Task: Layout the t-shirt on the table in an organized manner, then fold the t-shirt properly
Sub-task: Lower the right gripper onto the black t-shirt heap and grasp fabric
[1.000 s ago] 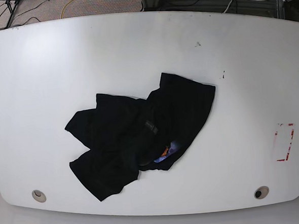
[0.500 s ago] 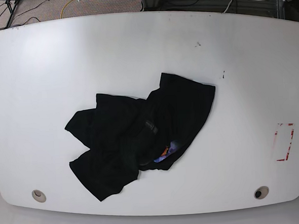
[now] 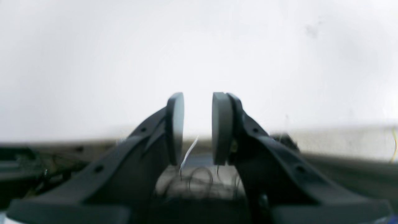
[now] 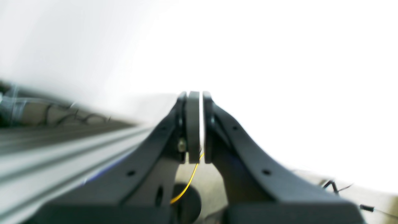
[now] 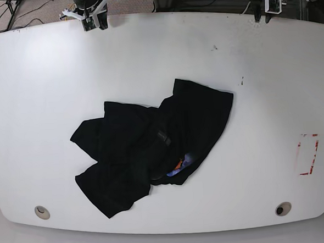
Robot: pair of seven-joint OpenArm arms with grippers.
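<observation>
The black t-shirt [image 5: 152,147] lies crumpled in the middle of the white table [image 5: 49,79], with a blue-orange print patch [image 5: 178,165] near its lower right and a small label [image 5: 162,137] in the folds. My right gripper [image 5: 94,22] hangs at the far edge, top left, and its pads stand together with nothing between them in the right wrist view [image 4: 200,124]. My left gripper [image 5: 267,7] hangs at the far edge, top right, and is open and empty in the left wrist view [image 3: 198,124]. Both are far from the shirt.
Two round grommet holes [image 5: 41,212] [image 5: 283,208] sit near the front edge. A red tape rectangle [image 5: 308,154] is at the right. Small dark scuffs [image 5: 215,48] [image 5: 241,81] mark the far right half. Cables lie on the floor beyond the far edge.
Both grippers have come into the base view at the table's far edge; earlier neither was visible. The t-shirt has not moved.
</observation>
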